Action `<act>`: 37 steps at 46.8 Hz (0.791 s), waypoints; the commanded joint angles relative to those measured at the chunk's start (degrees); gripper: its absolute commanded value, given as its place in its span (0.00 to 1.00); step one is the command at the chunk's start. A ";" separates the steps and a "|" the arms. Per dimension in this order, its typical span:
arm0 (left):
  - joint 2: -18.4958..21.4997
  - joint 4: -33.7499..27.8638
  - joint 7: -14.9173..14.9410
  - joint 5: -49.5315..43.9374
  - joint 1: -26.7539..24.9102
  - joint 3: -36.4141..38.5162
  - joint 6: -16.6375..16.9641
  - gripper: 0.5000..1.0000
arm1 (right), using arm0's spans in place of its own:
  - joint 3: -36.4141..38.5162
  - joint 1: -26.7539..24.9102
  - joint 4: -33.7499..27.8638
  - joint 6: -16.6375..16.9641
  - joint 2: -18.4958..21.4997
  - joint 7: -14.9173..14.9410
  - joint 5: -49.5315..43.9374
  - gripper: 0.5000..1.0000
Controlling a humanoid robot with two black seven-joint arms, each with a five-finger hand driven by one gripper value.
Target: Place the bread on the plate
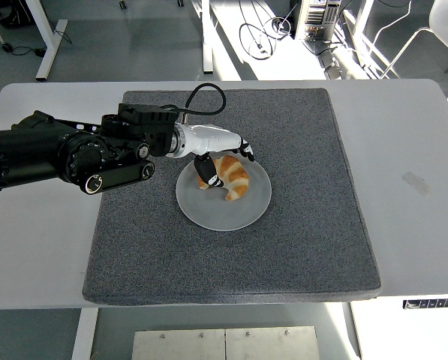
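Head view of the placing step. The croissant (pixel 228 177) lies on the translucent round plate (pixel 231 214), in its far half, while the left hand (pixel 222 152) sits over the pastry's far-left end with its fingers (pixel 206 172) draped against the crust; they have opened and are letting go of it. The right hand is out of view. By its look the croissant should be light, soft and flaky: it would crush or shed crumbs under a firm pinch, so the thick middle of the crescent, held gently across its width, seems a safer hold than the thin tips. The plate looks smooth and may slide if nudged, though the grey felt-like mat (pixel 306 247) beneath it should give friction. The mat lies on a white table (pixel 411 225); beyond are a grey floor, cables (pixel 257 37) and desk legs (pixel 47 37).
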 commanded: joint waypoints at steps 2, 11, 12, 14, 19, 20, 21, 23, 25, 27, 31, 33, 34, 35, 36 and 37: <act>1.40 -1.66 0.02 -0.45 -1.56 -0.80 -0.35 0.95 | 0.00 0.00 0.03 -0.01 0.00 0.00 -0.03 1.00; 4.12 -3.77 0.46 -4.49 -9.90 -2.65 -1.58 0.96 | 0.00 0.00 0.03 -0.01 0.00 0.00 0.06 1.00; 4.39 -3.77 0.46 -5.54 -10.87 -2.73 -1.67 0.96 | 0.00 0.00 0.03 -0.01 0.00 0.00 -0.03 1.00; 4.65 -3.60 0.37 -7.74 -12.11 -2.82 -1.76 0.96 | 0.00 0.00 -0.06 -0.01 0.00 0.00 -0.03 1.00; 4.74 -2.63 0.29 -15.82 -12.03 -5.98 -1.49 0.96 | 0.00 0.00 0.03 -0.01 0.00 0.00 0.06 1.00; 4.66 -2.11 0.29 -17.23 -11.76 -6.51 -1.32 0.96 | 0.00 0.00 0.03 -0.01 0.00 0.00 -0.03 1.00; 4.65 -1.49 0.29 -18.29 -11.33 -7.03 -1.32 0.96 | 0.00 0.00 0.03 -0.01 0.00 0.00 0.06 1.00; 4.57 -0.09 0.11 -19.70 -10.27 -7.57 -1.32 0.96 | 0.00 0.00 0.03 -0.01 0.00 0.00 0.06 1.00; 4.74 0.45 -0.15 -19.79 -9.39 -7.74 -1.14 0.96 | 0.00 0.00 0.03 -0.01 0.00 0.00 -0.03 1.00; 5.09 0.45 -0.24 -19.97 -9.13 -8.18 -1.05 0.96 | 0.00 0.00 0.03 -0.01 0.00 0.00 -0.03 1.00; 6.41 0.97 -0.07 -20.67 -8.77 -9.93 0.09 0.97 | 0.00 0.00 0.02 -0.01 0.00 0.00 -0.03 1.00; 6.94 1.15 -0.15 -20.67 -8.25 -11.60 0.96 0.97 | 0.00 0.00 0.03 -0.01 0.00 0.00 -0.03 1.00; 7.11 1.06 -0.15 -20.67 -7.72 -12.57 1.32 0.97 | 0.00 0.00 0.03 -0.01 0.00 0.00 -0.03 1.00; 7.12 1.15 -0.15 -20.58 -7.20 -13.62 1.93 0.97 | 0.00 0.00 0.03 -0.01 0.00 0.00 0.06 1.00; 7.12 1.24 -0.15 -20.67 -6.58 -14.94 2.55 0.97 | 0.00 0.00 0.03 -0.01 0.00 0.00 -0.03 1.00; 7.20 1.41 -0.07 -20.84 -5.88 -16.34 3.07 0.97 | 0.00 0.00 0.03 -0.01 0.00 0.00 0.06 1.00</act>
